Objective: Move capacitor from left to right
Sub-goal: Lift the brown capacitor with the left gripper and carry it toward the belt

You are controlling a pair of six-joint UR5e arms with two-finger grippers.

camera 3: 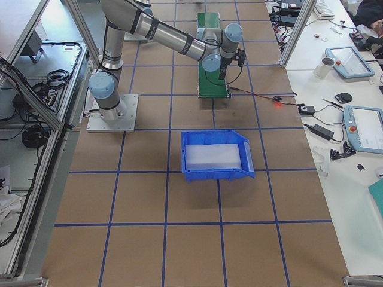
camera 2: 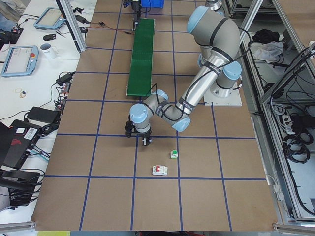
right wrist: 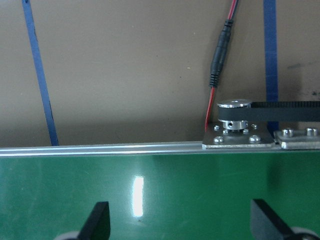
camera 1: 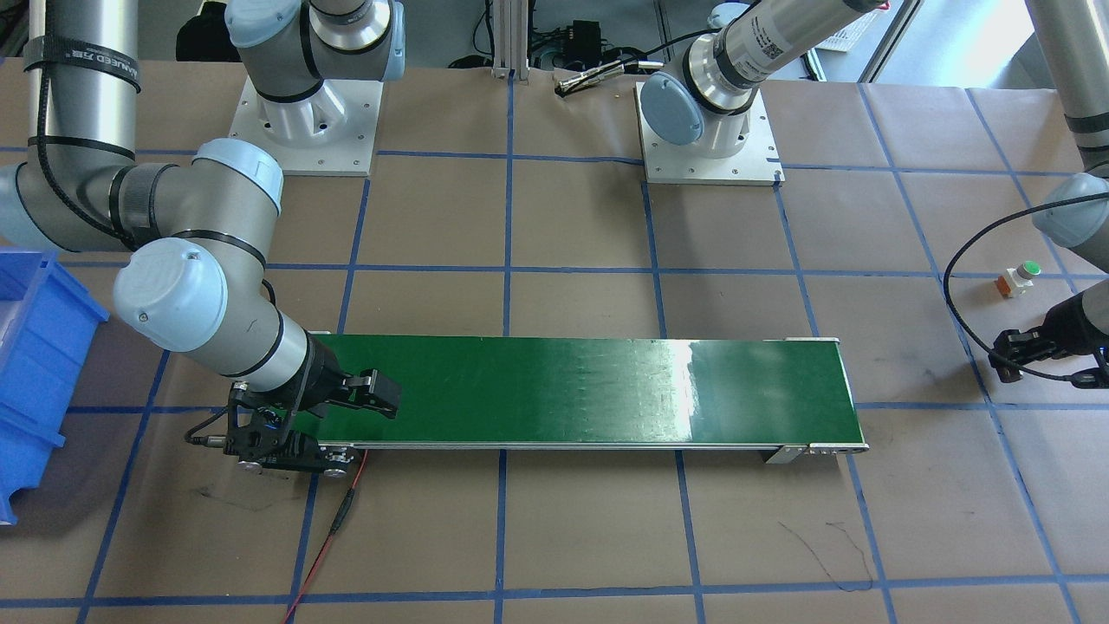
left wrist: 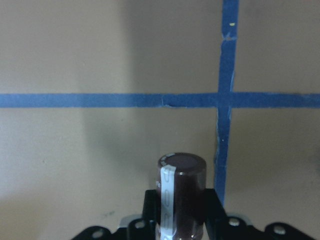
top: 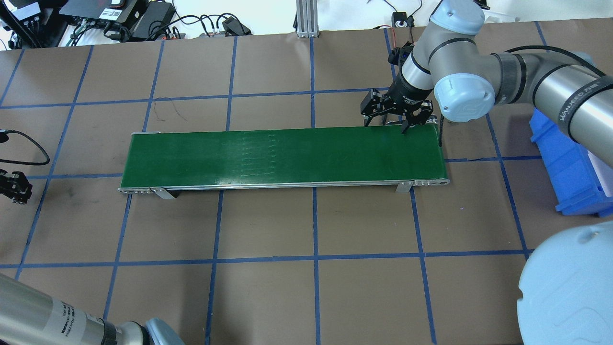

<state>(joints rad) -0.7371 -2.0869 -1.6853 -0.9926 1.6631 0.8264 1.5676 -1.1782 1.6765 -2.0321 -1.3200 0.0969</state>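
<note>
The capacitor (left wrist: 182, 185), a dark brown cylinder with a light stripe, stands clamped between the fingers of my left gripper (left wrist: 181, 207) in the left wrist view. It hangs over brown paper near a blue tape crossing. That gripper shows at the table's left end (camera 1: 1018, 351) (top: 14, 187) (camera 2: 138, 135), away from the green conveyor belt (top: 282, 155). My right gripper (top: 388, 122) is open and empty over the belt's right end, with its fingertips (right wrist: 97, 222) spread wide above the green surface. It also shows in the front view (camera 1: 377, 394).
A small part with a green button (camera 1: 1022, 276) (camera 2: 173, 154) and a white breaker-like block (camera 2: 159, 170) lie on the paper near my left gripper. A blue bin (top: 565, 167) (camera 3: 215, 155) stands at the right end. A red-black cable (right wrist: 220, 65) runs by the belt's pulley.
</note>
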